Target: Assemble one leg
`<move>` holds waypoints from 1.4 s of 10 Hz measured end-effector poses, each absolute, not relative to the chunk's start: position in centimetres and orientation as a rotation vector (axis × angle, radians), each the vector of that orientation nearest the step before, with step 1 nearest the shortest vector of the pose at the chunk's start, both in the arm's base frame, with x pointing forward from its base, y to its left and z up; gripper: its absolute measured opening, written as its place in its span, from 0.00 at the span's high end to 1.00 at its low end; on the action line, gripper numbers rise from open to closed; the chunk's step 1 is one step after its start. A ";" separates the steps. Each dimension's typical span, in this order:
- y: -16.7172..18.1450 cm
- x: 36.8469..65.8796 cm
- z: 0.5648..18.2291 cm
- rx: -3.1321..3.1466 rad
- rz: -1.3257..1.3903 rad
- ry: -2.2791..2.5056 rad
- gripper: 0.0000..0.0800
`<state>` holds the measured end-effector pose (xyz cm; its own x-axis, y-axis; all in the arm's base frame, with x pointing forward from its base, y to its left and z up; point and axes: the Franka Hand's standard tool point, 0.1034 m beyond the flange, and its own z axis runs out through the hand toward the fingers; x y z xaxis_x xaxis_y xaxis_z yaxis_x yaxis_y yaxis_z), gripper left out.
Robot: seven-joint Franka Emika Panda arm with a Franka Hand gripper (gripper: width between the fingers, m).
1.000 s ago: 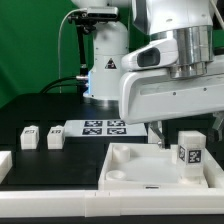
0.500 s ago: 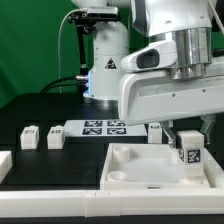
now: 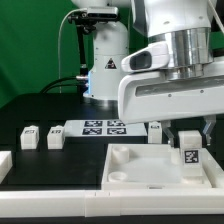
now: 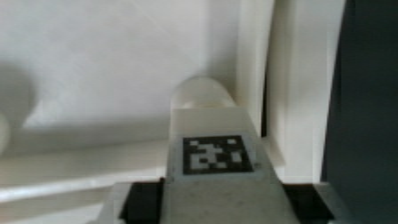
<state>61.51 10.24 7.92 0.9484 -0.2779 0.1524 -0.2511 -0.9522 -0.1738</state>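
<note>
A white leg [image 3: 188, 154] with a square marker tag stands upright in the large white square piece [image 3: 135, 168], near the corner on the exterior view's right. My gripper [image 3: 186, 137] is shut on the leg's top. In the wrist view the leg [image 4: 214, 125] fills the middle. The black finger pads [image 4: 150, 202] press both of its sides, with the gripper [image 4: 215, 205] centred on it. The leg's lower end is against the white piece [image 4: 89, 100]; I cannot tell whether it sits in a socket.
Two more legs [image 3: 29, 137] [image 3: 54, 136] stand on the black table at the exterior view's left, and a third [image 3: 155, 129] stands behind the white piece. The marker board [image 3: 103, 127] lies at the back. Another white part [image 3: 4, 163] shows at the left edge.
My gripper has closed on the standing leg's top. The leg behind the white piece still shows.
</note>
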 end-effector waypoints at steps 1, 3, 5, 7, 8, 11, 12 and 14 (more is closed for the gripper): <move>10.4 61.5 7.9 -2.898 -0.292 0.584 0.64; 11.0 61.4 7.9 -2.763 -0.264 0.948 0.64; 11.5 61.2 7.8 -2.586 -0.212 1.301 0.64; 12.0 61.1 7.8 -2.476 -0.181 1.475 0.64; 12.0 61.1 7.8 -2.451 -0.174 1.506 0.64; 12.1 61.1 7.7 -2.517 -0.188 1.404 0.38; 12.1 61.1 7.8 -2.602 -0.210 1.259 0.38; 12.1 61.1 7.8 -2.770 -0.249 0.893 0.20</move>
<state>61.07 12.09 7.77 0.8010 -0.5914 0.0931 -0.5539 -0.7911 -0.2594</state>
